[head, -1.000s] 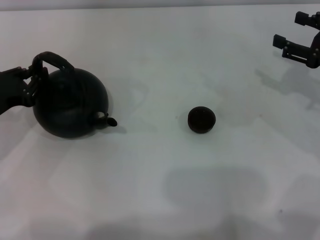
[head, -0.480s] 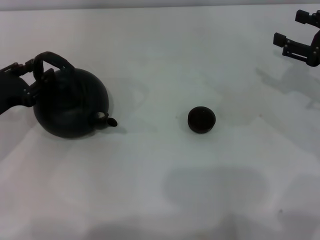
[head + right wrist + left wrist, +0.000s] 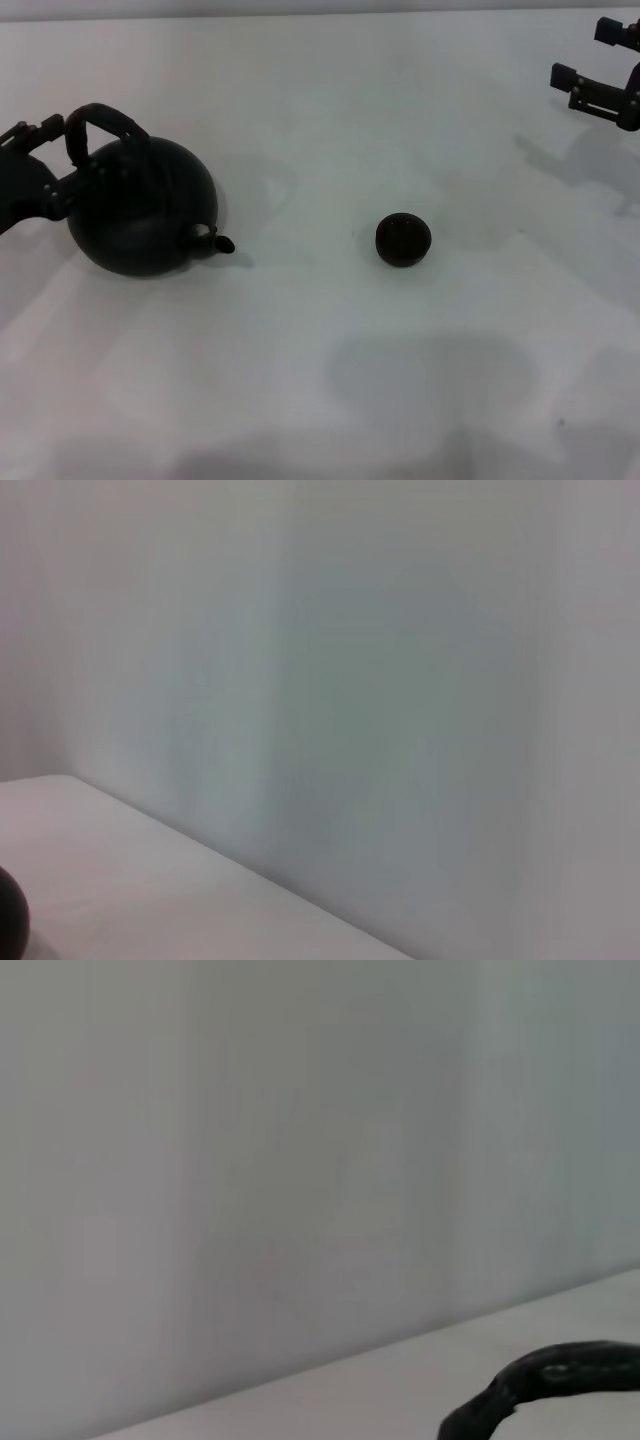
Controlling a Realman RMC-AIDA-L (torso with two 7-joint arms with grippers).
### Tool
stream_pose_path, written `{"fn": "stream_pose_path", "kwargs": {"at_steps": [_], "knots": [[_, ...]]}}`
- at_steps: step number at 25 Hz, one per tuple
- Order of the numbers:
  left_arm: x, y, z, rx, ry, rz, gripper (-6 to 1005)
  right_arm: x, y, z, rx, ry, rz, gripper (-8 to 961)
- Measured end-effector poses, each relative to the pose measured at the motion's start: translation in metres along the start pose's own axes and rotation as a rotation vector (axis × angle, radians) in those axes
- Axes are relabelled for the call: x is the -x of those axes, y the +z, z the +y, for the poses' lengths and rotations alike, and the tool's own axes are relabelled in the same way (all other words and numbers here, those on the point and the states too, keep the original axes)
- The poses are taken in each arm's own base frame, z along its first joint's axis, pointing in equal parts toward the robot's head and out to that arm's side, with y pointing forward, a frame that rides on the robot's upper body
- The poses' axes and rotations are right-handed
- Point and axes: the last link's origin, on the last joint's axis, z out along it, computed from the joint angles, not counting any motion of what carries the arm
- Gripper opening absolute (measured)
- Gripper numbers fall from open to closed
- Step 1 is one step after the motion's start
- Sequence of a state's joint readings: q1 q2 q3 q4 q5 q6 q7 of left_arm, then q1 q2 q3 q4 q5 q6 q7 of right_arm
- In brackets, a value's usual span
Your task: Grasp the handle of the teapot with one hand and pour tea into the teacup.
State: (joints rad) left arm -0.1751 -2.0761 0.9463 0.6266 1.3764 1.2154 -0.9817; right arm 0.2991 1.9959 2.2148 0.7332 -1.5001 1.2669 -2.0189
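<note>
Left end effector (image 3: 62,150) spread around the handle (image 3: 100,122), teapot (image 3: 142,205) on table; right end effector (image 3: 597,62) released, raised far right

bare table (image 3: 300,330) between teapot (image 3: 140,205), teacup (image 3: 403,240).

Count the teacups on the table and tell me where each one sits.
1. The teacup stands alone on the white table, to the right of the teapot, on its spout side, apart from it. No others show.

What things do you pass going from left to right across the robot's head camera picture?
left gripper → handle → teapot → its spout → teacup → right gripper
</note>
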Motion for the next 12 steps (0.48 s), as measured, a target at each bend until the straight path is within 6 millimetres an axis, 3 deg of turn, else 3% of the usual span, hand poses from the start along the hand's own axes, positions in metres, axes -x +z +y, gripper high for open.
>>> {"fn": "stream_pose_path", "kwargs": {"at_steps": [12], "knots": [[0.002, -0.039, 0.007, -0.016, -0.005, 0.058, 767, 0.003, -0.002, -0.003, 0.0, -0.008, -0.001, 825]]}}
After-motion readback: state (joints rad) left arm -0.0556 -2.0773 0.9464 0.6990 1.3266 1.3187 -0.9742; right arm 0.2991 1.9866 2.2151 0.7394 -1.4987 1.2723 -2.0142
